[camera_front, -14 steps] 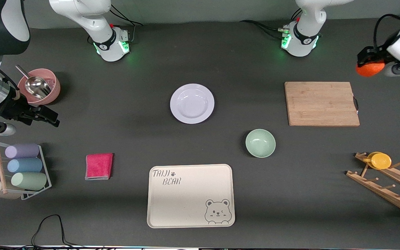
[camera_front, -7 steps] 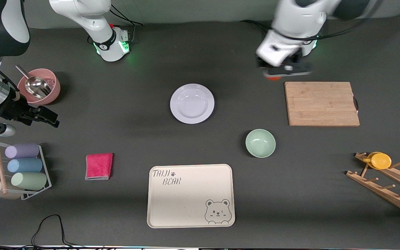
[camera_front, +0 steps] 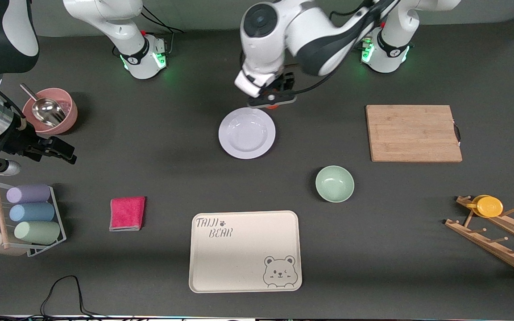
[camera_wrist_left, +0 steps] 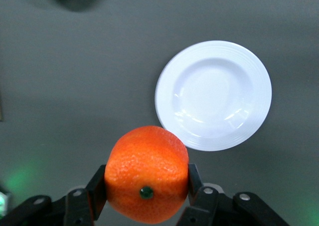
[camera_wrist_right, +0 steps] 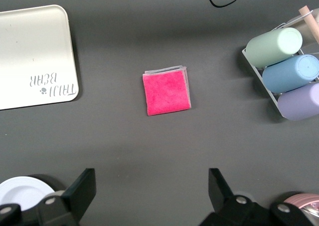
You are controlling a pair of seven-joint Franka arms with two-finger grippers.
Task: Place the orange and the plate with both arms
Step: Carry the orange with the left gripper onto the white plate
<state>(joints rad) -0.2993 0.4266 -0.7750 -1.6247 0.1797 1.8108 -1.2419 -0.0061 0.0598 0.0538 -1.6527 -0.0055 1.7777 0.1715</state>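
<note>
The white plate (camera_front: 246, 133) lies on the table mid-way between the two arm bases; it also shows in the left wrist view (camera_wrist_left: 214, 96) and at a corner of the right wrist view (camera_wrist_right: 20, 186). My left gripper (camera_front: 271, 100) is shut on the orange (camera_wrist_left: 147, 166) and holds it in the air over the plate's rim that lies farthest from the front camera. In the front view only a sliver of the orange (camera_front: 274, 106) shows under the hand. My right gripper (camera_front: 67, 154) hangs open and empty (camera_wrist_right: 152, 181) at the right arm's end of the table and waits.
A pale-green bowl (camera_front: 334, 183) and a wooden cutting board (camera_front: 413, 133) lie toward the left arm's end. The cream bear tray (camera_front: 245, 251) and a pink cloth (camera_front: 127, 213) lie nearer the front camera. A pink bowl with a scoop (camera_front: 51, 111) and a cup rack (camera_front: 27, 214) flank the right gripper.
My left arm has swung the orange from the left arm's end of the table, past the cutting board, to over the plate's rim. The right arm has barely moved.
</note>
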